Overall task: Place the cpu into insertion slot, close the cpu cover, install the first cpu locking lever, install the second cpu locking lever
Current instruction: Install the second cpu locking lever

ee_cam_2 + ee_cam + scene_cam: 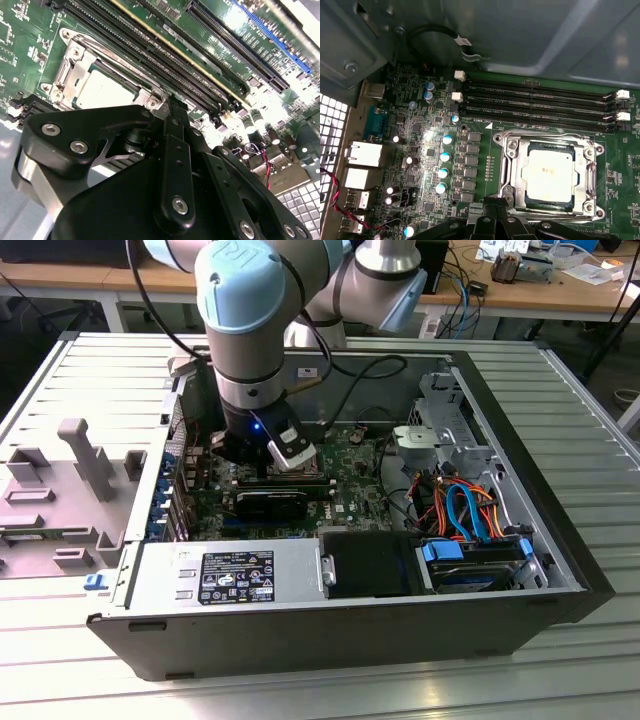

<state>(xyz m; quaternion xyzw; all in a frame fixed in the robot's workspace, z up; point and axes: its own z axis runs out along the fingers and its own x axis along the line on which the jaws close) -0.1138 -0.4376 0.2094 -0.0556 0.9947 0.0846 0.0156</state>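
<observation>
The cpu [551, 176] is seen seated in the insertion slot [514, 172] under the closed cpu cover [592, 172], lower right of the first wrist view, just beyond the gripper [492, 212], which is shut and empty.

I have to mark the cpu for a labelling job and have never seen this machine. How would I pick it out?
Look inside the open computer case at the green motherboard. Beside the long black memory slots sits a square silver cpu cover, near the tool. The cpu is the flat, dull silver square showing through that frame's window, the only plain metal face there.
</observation>
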